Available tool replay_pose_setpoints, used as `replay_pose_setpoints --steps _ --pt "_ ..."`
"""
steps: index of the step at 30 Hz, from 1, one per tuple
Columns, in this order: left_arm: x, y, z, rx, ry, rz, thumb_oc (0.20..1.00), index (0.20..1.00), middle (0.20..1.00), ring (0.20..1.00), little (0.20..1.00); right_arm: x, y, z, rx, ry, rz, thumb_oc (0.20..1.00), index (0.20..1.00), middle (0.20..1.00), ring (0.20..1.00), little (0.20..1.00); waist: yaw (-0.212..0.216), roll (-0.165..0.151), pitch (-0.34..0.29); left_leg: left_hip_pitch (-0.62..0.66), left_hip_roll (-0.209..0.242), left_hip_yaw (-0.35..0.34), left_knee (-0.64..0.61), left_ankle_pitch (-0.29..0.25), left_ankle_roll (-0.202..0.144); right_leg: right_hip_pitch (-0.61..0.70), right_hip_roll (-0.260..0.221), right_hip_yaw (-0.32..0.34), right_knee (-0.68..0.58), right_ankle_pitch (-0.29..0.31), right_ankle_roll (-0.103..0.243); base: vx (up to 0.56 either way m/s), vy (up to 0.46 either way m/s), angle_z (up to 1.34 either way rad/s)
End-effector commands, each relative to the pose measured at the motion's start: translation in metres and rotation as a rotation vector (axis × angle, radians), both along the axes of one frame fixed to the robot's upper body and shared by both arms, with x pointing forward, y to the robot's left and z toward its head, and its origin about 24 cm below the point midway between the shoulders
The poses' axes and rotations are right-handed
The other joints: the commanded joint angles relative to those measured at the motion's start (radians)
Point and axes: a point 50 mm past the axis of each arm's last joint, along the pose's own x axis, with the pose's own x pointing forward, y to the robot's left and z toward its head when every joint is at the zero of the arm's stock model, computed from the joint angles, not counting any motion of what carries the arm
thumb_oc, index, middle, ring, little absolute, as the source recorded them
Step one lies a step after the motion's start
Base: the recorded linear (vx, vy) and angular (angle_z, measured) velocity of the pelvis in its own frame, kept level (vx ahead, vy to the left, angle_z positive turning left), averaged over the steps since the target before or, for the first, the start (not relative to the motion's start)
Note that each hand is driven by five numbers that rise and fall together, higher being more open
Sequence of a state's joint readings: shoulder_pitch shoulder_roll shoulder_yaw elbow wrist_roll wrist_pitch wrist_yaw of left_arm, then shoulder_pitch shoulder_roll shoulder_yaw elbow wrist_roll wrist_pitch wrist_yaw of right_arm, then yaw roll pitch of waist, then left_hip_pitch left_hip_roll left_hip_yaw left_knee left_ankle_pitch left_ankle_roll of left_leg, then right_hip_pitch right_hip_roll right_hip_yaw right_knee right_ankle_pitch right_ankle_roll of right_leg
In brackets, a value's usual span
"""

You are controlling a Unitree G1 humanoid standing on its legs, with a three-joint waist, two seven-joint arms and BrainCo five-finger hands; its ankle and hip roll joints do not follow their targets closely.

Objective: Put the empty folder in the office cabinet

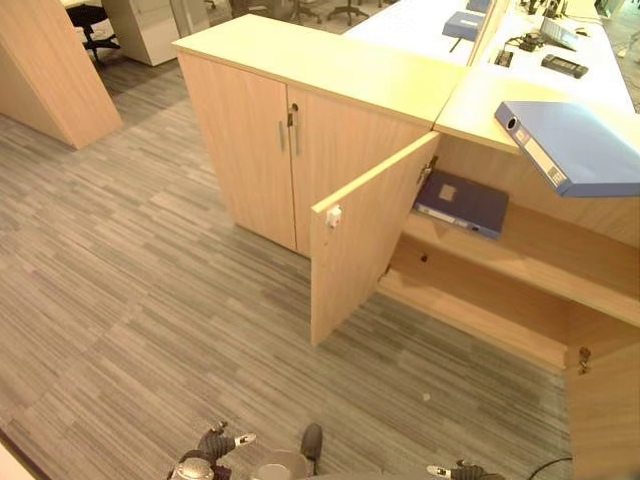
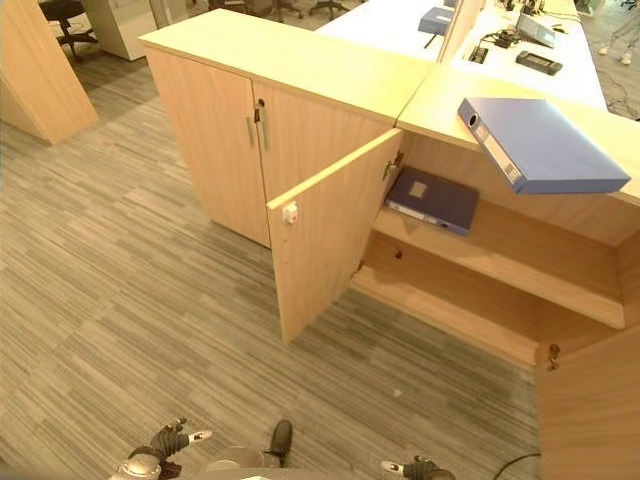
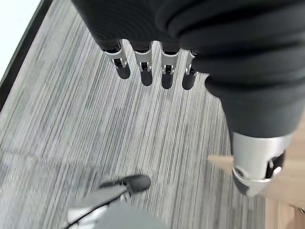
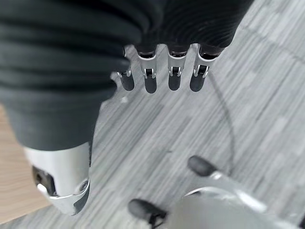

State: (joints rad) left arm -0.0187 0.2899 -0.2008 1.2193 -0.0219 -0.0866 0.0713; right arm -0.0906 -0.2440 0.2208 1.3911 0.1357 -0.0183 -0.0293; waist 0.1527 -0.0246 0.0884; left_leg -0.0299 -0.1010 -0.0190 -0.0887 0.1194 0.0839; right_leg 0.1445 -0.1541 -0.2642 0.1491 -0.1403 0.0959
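- Overhead, a blue folder [image 1: 575, 145] is seen on the cabinet [image 1: 330, 60] top, overhanging its edge.
- Another folder [image 1: 462, 203] is laid on the shelf [image 1: 540, 250] behind the open doors [image 1: 365, 240].
- Both the left hand [image 3: 152, 71] and the right hand [image 4: 162, 76] are held with fingers straight, nothing grasped.

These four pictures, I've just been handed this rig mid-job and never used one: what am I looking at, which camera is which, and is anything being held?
Two pictures come from the robot's head, looking down at an office cabinet with two doors open. A dark blue folder lies flat on the shelf inside; a lighter blue folder lies on the cabinet top, jutting past its front edge.

The other two come from wrist cameras. The left robot hand and the right robot hand both hang over the striped carpet with fingers relaxed, holding nothing. From the head views they sit low by the robot's sides, well short of the cabinet.
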Motion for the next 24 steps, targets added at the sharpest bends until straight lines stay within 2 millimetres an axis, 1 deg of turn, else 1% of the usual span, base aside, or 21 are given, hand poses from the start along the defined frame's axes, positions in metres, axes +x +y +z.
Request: replay_pose_setpoints --steps 1,2,4,5,6,7,8,9,10,11,12,13,14,16,17,18,19,20,21,22,24 --pt "-0.004 0.001 -0.001 0.011 0.011 -0.003 1.0 1.0 1.0 1.0 1.0 0.017 -0.014 0.008 -0.033 -0.052 0.033 1.0 1.0 1.0 1.0 1.0 0.04 0.008 0.007 -0.053 -0.028 -0.041 0.08 -0.095 -0.017 -0.047 -0.087 0.01 -0.045 0.147 0.055 0.11 0.238 -0.03" --pt "-0.003 -0.001 -0.001 0.012 0.011 -0.031 1.0 1.0 1.0 1.0 1.0 0.018 -0.013 0.008 -0.031 -0.055 0.042 1.0 1.0 1.0 1.0 1.0 0.037 0.014 0.007 -0.043 -0.039 -0.038 0.082 -0.106 -0.009 -0.053 -0.115 0.002 -0.018 0.173 0.058 0.08 0.174 0.03" --pt "0.0 -0.004 0.0 0.011 0.004 -0.102 1.0 1.0 1.0 1.0 1.0 0.022 -0.014 0.01 -0.034 -0.063 0.055 1.0 1.0 1.0 1.0 1.0 0.034 0.025 0.013 -0.025 -0.05 -0.028 0.089 -0.126 0.005 -0.071 -0.165 -0.012 0.047 0.222 0.051 0.1 0.24 -0.11" --pt "0.004 -0.007 0.001 0.01 -0.003 -0.16 1.0 1.0 1.0 1.0 1.0 0.025 -0.014 0.011 -0.037 -0.071 0.065 1.0 1.0 1.0 1.0 1.0 0.033 0.033 0.015 -0.016 -0.046 -0.019 0.093 -0.136 0.007 -0.072 -0.185 -0.035 0.073 0.227 0.043 0.15 0.183 -0.18" --pt "0.007 -0.009 0.003 0.006 -0.013 -0.21 1.0 1.0 1.0 1.0 1.0 0.027 -0.014 0.011 -0.039 -0.076 0.075 1.0 1.0 1.0 1.0 1.0 0.034 0.036 0.016 0.006 -0.041 -0.012 0.09 -0.16 0.004 -0.072 -0.206 -0.052 0.103 0.227 0.049 0.11 0.201 -0.22" --pt "0.012 -0.014 0.005 -0.003 -0.026 -0.283 1.0 1.0 1.0 1.0 1.0 0.031 -0.015 0.012 -0.043 -0.079 0.092 1.0 1.0 1.0 1.0 1.0 0.038 0.044 0.024 0.019 -0.037 0.014 0.091 -0.156 0.01 -0.086 -0.234 -0.093 0.127 0.25 0.04 0.19 0.141 -0.44" --pt "0.018 -0.017 0.009 -0.009 -0.048 -0.341 1.0 1.0 1.0 1.0 1.0 0.033 -0.016 0.014 -0.047 -0.081 0.107 1.0 1.0 1.0 1.0 1.0 0.038 0.044 0.024 0.05 -0.028 0.022 0.079 -0.181 0.003 -0.085 -0.24 -0.116 0.141 0.232 0.053 0.15 0.117 -0.55" --pt "0.031 -0.025 0.016 -0.026 -0.093 -0.441 1.0 1.0 1.0 1.0 1.0 0.041 -0.017 0.016 -0.057 -0.091 0.129 1.0 1.0 1.0 1.0 1.0 0.033 0.048 0.029 0.068 -0.016 0.045 0.068 -0.188 0.001 -0.111 -0.214 -0.145 0.116 0.217 0.053 0.16 0.019 -0.42" --pt "0.031 -0.025 0.016 -0.026 -0.093 -0.441 1.0 1.0 1.0 1.0 1.0 0.041 -0.017 0.016 -0.057 -0.091 0.129 1.0 1.0 1.0 1.0 1.0 0.034 0.048 0.029 0.069 -0.016 0.045 0.068 -0.188 0.001 -0.111 -0.214 -0.145 0.116 0.217 0.053 0.08 0.001 -0.19" --pt "0.036 -0.03 0.02 -0.037 -0.116 -0.49 1.0 1.0 1.0 1.0 1.0 0.048 -0.018 0.019 -0.062 -0.104 0.141 1.0 1.0 1.0 1.0 1.0 0.025 0.05 0.038 0.081 -0.01 0.053 0.064 -0.192 0.0 -0.14 -0.188 -0.152 0.093 0.207 0.056 0.02 -0.052 -0.13" --pt "0.051 -0.04 0.03 -0.048 -0.174 -0.592 1.0 1.0 1.0 1.0 1.0 0.056 -0.02 0.022 -0.073 -0.119 0.159 1.0 1.0 1.0 1.0 1.0 0.005 0.049 0.059 0.093 -0.007 0.072 0.067 -0.186 0.002 -0.195 -0.142 -0.164 0.023 0.237 0.053 0.02 -0.053 -0.26" --pt "0.051 -0.04 0.03 -0.048 -0.173 -0.591 1.0 1.0 1.0 1.0 1.0 0.056 -0.02 0.022 -0.073 -0.119 0.159 1.0 1.0 1.0 1.0 1.0 0.007 0.05 0.059 0.094 -0.005 0.073 0.067 -0.187 0.002 -0.193 -0.139 -0.163 0.02 0.238 0.052 0.05 -0.069 -0.41" --pt "0.058 -0.045 0.036 -0.049 -0.205 -0.639 1.0 1.0 1.0 1.0 1.0 0.061 -0.019 0.024 -0.077 -0.133 0.168 1.0 1.0 1.0 1.0 1.0 -0.01 0.044 0.072 0.115 -0.008 0.071 0.065 -0.195 0.0 -0.232 -0.104 -0.154 -0.019 0.259 0.058 0.1 -0.058 -0.58" --pt "0.074 -0.051 0.05 -0.051 -0.278 -0.711 1.0 1.0 1.0 1.0 1.0 0.067 -0.018 0.026 -0.079 -0.153 0.167 1.0 1.0 1.0 1.0 1.0 -0.034 0.036 0.095 0.147 -0.006 0.057 0.072 -0.216 -0.004 -0.28 -0.054 -0.124 -0.091 0.296 0.074 0.13 -0.077 -0.39" --pt "0.074 -0.051 0.05 -0.051 -0.278 -0.711 1.0 1.0 1.0 1.0 1.0 0.067 -0.018 0.026 -0.079 -0.153 0.167 1.0 1.0 1.0 1.0 1.0 -0.034 0.036 0.096 0.148 -0.006 0.057 0.072 -0.216 -0.004 -0.28 -0.053 -0.124 -0.091 0.296 0.074 0.21 -0.139 0.04" --pt "0.088 -0.058 0.066 -0.054 -0.35 -0.782 1.0 1.0 1.0 1.0 1.0 0.067 -0.017 0.026 -0.077 -0.155 0.165 1.0 1.0 1.0 1.0 1.0 -0.054 0.025 0.106 0.173 -0.002 0.032 0.074 -0.232 -0.011 -0.31 -0.017 -0.073 -0.151 0.325 0.089 0.2 -0.163 0.19" --pt "0.092 -0.059 0.07 -0.056 -0.368 -0.804 1.0 1.0 1.0 1.0 1.0 0.066 -0.018 0.026 -0.073 -0.149 0.162 1.0 1.0 1.0 1.0 1.0 -0.06 0.018 0.106 0.176 -0.003 0.023 0.073 -0.233 -0.014 -0.32 -0.016 -0.055 -0.165 0.337 0.092 0.21 -0.163 0.27" --pt "0.092 -0.059 0.07 -0.056 -0.367 -0.804 1.0 1.0 1.0 1.0 1.0 0.066 -0.017 0.026 -0.073 -0.149 0.161 1.0 1.0 1.0 1.0 1.0 -0.06 0.018 0.106 0.176 -0.002 0.023 0.072 -0.233 -0.014 -0.319 -0.014 -0.055 -0.166 0.338 0.092 0.14 -0.126 0.5" --pt "0.096 -0.062 0.076 -0.064 -0.396 -0.823 1.0 1.0 1.0 1.0 1.0 0.063 -0.018 0.025 -0.071 -0.139 0.159 1.0 1.0 1.0 1.0 1.0 -0.061 0.013 0.097 0.185 -0.002 0.015 0.065 -0.24 -0.018 -0.307 -0.015 -0.051 -0.189 0.34 0.093 0.27 -0.18 0.53" --pt "0.098 -0.065 0.081 -0.084 -0.418 -0.837 1.0 1.0 1.0 1.0 1.0 0.058 -0.019 0.023 -0.072 -0.115 0.166 1.0 1.0 1.0 1.0 1.0 -0.063 0.006 0.075 0.209 0.009 0.012 0.048 -0.254 -0.024 -0.283 -0.021 -0.067 -0.202 0.351 0.087 0.37 -0.256 0.5" --pt "0.098 -0.069 0.085 -0.11 -0.434 -0.85 1.0 1.0 1.0 1.0 1.0 0.052 -0.019 0.02 -0.073 -0.088 0.185 1.0 1.0 1.0 1.0 1.0 -0.07 0.005 0.053 0.232 0.046 0.007 0.039 -0.263 -0.039 -0.271 -0.011 -0.069 -0.187 0.334 0.077 0.36 -0.253 0.14"
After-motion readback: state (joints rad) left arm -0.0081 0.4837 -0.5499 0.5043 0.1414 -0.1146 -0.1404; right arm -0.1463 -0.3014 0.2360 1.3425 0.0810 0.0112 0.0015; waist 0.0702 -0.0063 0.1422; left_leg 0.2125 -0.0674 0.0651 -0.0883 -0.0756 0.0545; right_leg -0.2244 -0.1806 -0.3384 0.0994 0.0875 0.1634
